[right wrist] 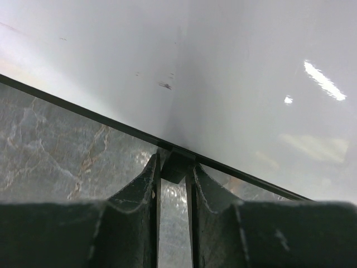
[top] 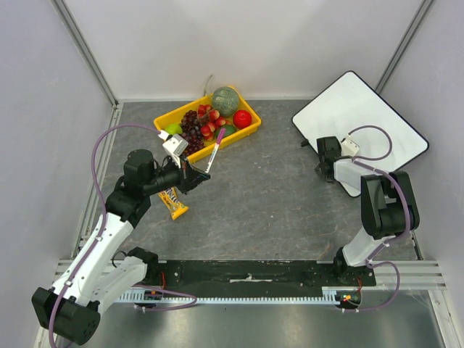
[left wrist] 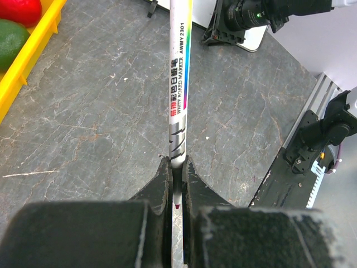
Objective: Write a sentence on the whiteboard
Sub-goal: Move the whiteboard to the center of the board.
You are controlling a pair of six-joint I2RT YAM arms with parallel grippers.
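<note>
- Your left gripper [left wrist: 177, 187] is pinching a marker [left wrist: 179, 84] by its lower end. The 2 fingers press its sides at the bottom centre of the left wrist frame.
- The marker's white barrel runs straight up to the top edge of that frame. It carries a rainbow stripe and the print "WHITE BOARD MARKER".
- Your right gripper [right wrist: 175, 178] is closed on a small black clip [right wrist: 175, 166] on the thin black rim of the whiteboard [right wrist: 234, 72], at lower centre of the right wrist frame.
- The glossy white face of the board fills the upper part of that frame, with a few faint dark specks on it.
- In the top view, the whiteboard lies at the upper right, turned corner-on, with your right gripper at its lower left edge.
- The left gripper and marker sit left of centre in the top view, well apart from the board, above the grey stone-patterned bench [top: 275, 196].
- Just above the marker tip there is a yellow tray [top: 170, 114] holding fruit.
- A yellow-wrapped snack bar [top: 174, 204] lies on the bench below the left gripper.
</note>
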